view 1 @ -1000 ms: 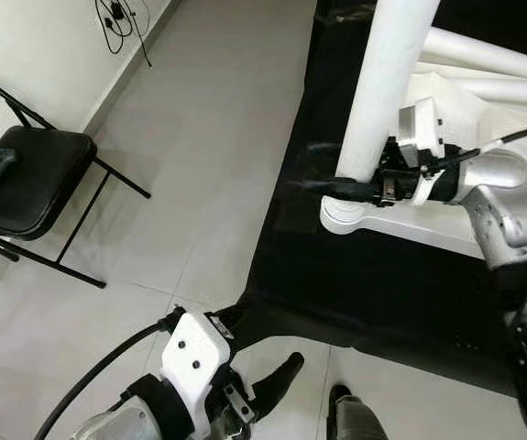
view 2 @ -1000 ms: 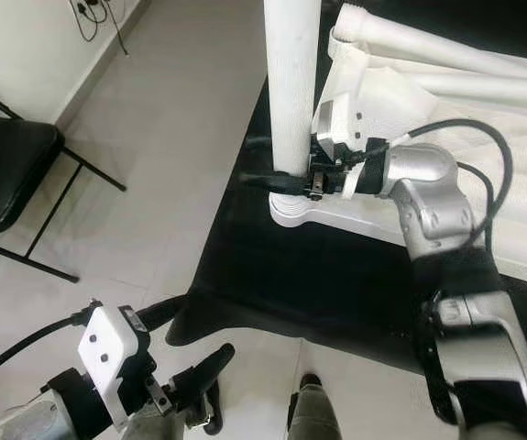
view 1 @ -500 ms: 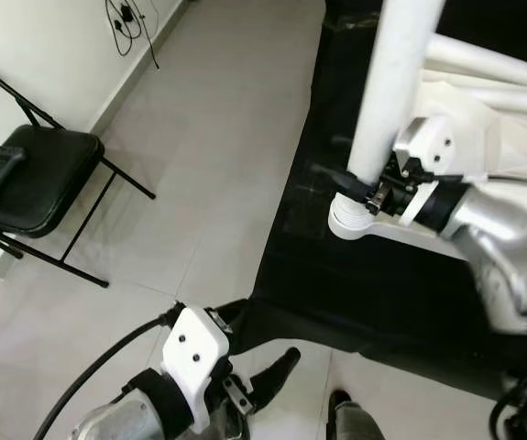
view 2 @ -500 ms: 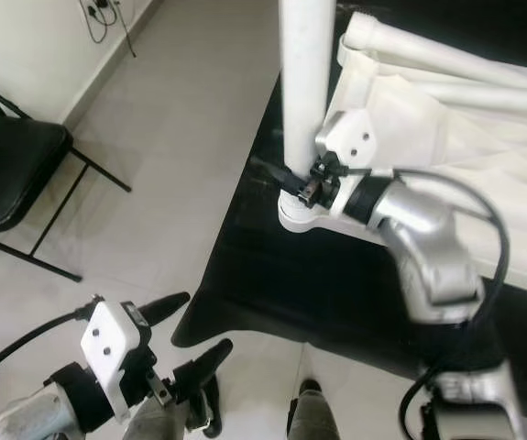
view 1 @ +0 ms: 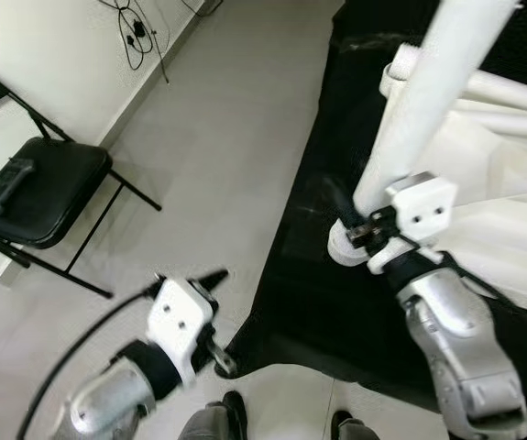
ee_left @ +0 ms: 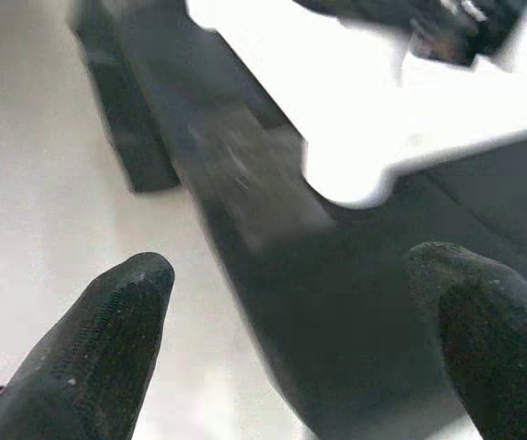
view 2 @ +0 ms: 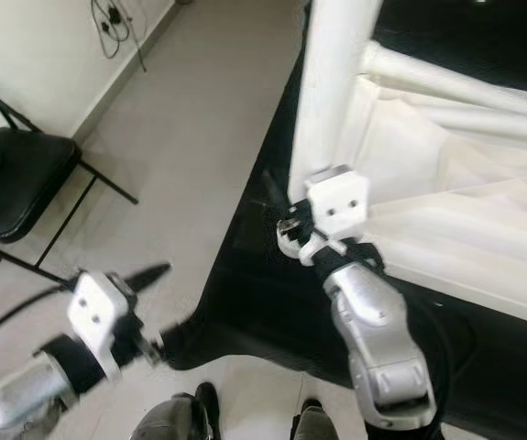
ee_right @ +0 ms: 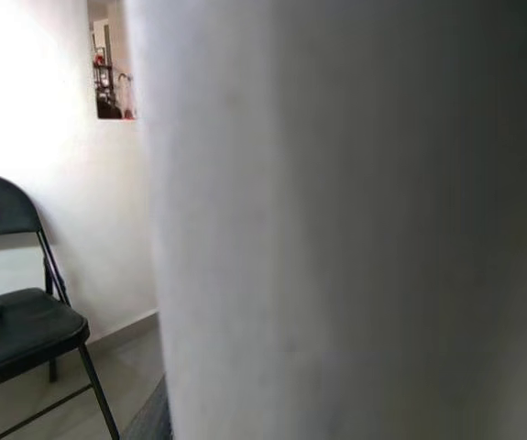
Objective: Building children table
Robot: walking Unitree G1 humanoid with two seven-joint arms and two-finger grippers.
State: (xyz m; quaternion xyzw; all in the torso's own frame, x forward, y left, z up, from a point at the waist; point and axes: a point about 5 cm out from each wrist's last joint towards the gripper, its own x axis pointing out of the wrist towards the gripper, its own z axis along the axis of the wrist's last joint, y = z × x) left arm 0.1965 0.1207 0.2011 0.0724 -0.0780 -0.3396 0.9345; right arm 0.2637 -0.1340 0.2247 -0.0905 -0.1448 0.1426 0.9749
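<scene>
One white table leg [view 1: 433,110] stands in its round socket [view 1: 344,243], the right gripper [view 1: 366,229] probably clenched on it, while the left gripper [ee_left: 290,339] hangs released and other legs [view 2: 465,87] lie unfixed.

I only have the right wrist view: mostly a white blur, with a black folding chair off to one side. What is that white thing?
Observer: It's the white table leg. The right gripper is at its base, by the round corner socket of the upturned tabletop.
Operator: And where's the left gripper?
Observer: The left gripper is open, high over the floor beside the edge of the black mat.
</scene>
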